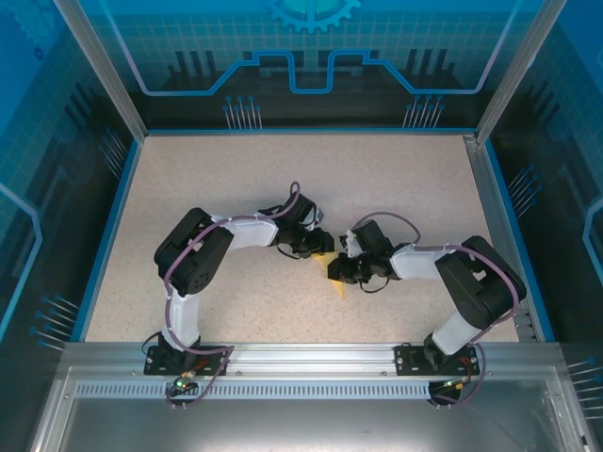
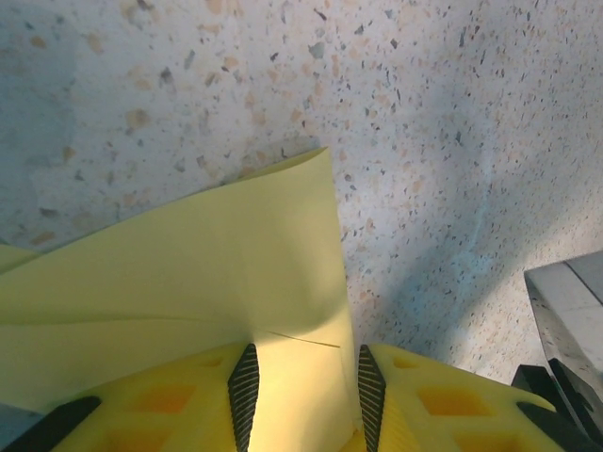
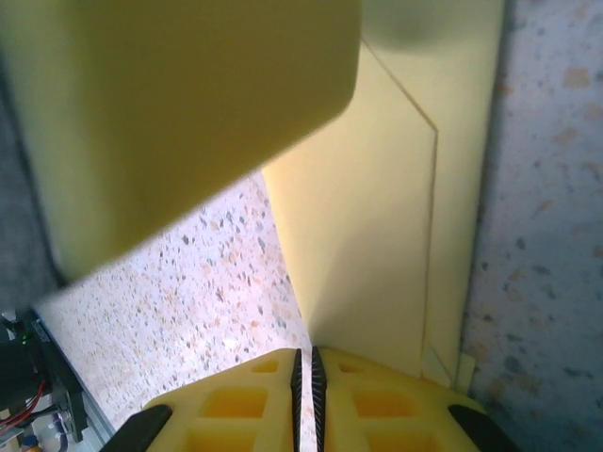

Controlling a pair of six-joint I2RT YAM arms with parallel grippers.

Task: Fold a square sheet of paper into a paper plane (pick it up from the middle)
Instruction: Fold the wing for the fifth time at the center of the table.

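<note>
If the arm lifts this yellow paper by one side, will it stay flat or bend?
Probably it bends: the paper bows in a curve in the left wrist view, so it looks thin and floppy. Where layers overlap in the right wrist view, creases may stiffen it. Being so thin, it seems light; a push would likely slide or crumple it.

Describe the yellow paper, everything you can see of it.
The paper is thin, plain and pale yellow, and already folded: layers overlap and sharp creases run across it. It sits over the middle of the table, one pointed end toward the near edge. It passes between the fingers of the left hand, which stand apart; whether they grip it is unclear. One edge runs down into the nearly closed right hand, which is not pinching it.
</note>
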